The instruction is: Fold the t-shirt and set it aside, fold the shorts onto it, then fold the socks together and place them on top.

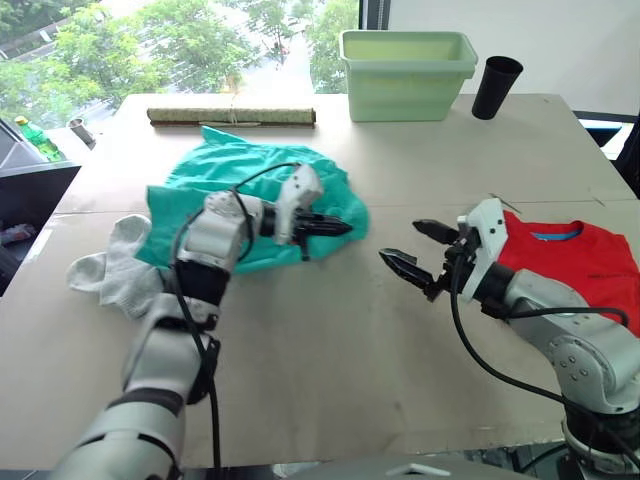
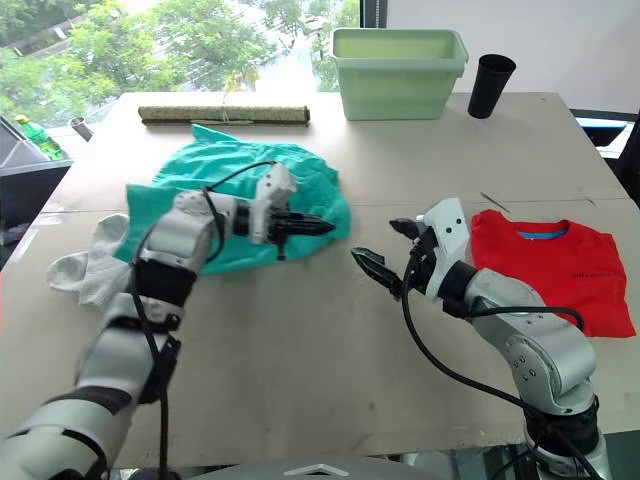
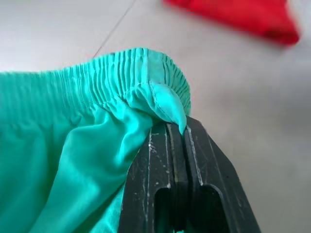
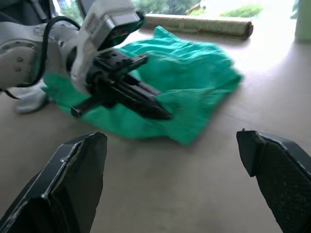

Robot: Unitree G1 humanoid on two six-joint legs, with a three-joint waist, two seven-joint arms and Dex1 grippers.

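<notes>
The teal shorts point(image 1: 240, 180) lie crumpled left of the table's middle. My left gripper point(image 1: 340, 228) is shut on the gathered waistband point(image 3: 141, 73) at their right edge. A folded red t-shirt point(image 1: 575, 262) with a blue neck label lies at the right. In front of its left side my right gripper point(image 1: 420, 250) stands open and empty, pointing toward the shorts, a short gap from them. The grey-white socks point(image 1: 115, 265) lie at the shorts' left edge.
At the back of the table stand a pale green bin point(image 1: 405, 72), a black cup point(image 1: 496, 87) to its right, and a rolled mat point(image 1: 230, 116) behind the shorts. A seam point(image 1: 560, 205) crosses the tabletop.
</notes>
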